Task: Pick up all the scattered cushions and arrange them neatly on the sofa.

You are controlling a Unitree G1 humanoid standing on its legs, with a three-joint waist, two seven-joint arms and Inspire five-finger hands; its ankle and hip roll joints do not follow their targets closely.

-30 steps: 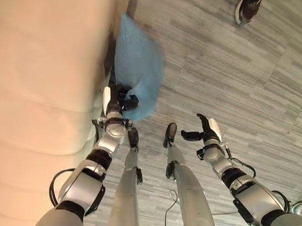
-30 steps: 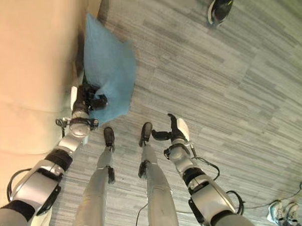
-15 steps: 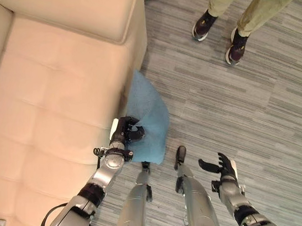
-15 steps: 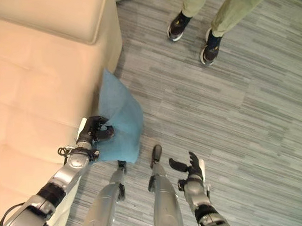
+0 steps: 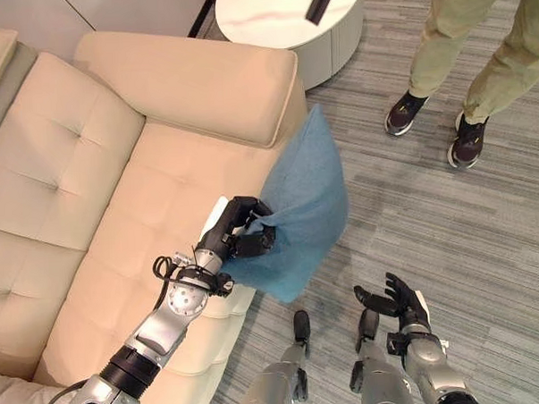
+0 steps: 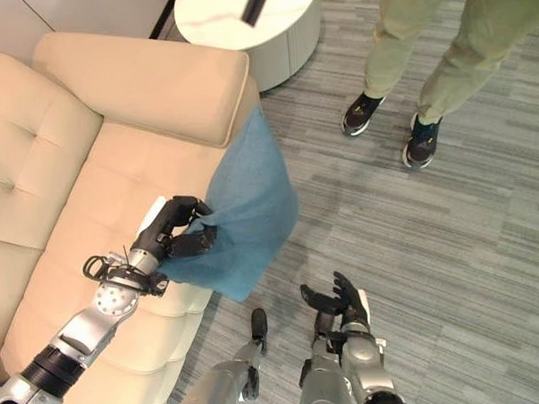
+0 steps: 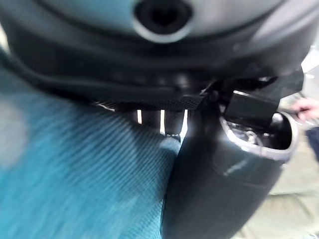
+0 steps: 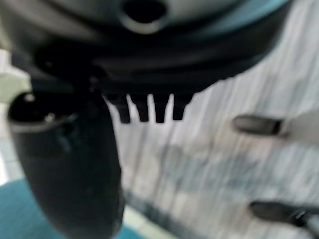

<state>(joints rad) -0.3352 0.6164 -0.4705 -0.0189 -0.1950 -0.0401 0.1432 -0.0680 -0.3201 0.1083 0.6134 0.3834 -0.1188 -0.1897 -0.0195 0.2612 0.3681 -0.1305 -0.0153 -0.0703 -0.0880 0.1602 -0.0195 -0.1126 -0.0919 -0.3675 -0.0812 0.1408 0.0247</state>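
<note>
Left hand (image 5: 238, 232) fingers curled, pinching blue fabric cushion (image 5: 301, 209) by its side, hanging off cream leather sofa's (image 5: 100, 209) front edge. Swing toward 10 o'clock onto seat, then release. Right hand (image 5: 401, 305) spread, idle.

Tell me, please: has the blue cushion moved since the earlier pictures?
Yes. The blue cushion, pinched in the left hand, has come up from the floor beside the sofa and now hangs at the seat's front edge, below the armrest.
</note>
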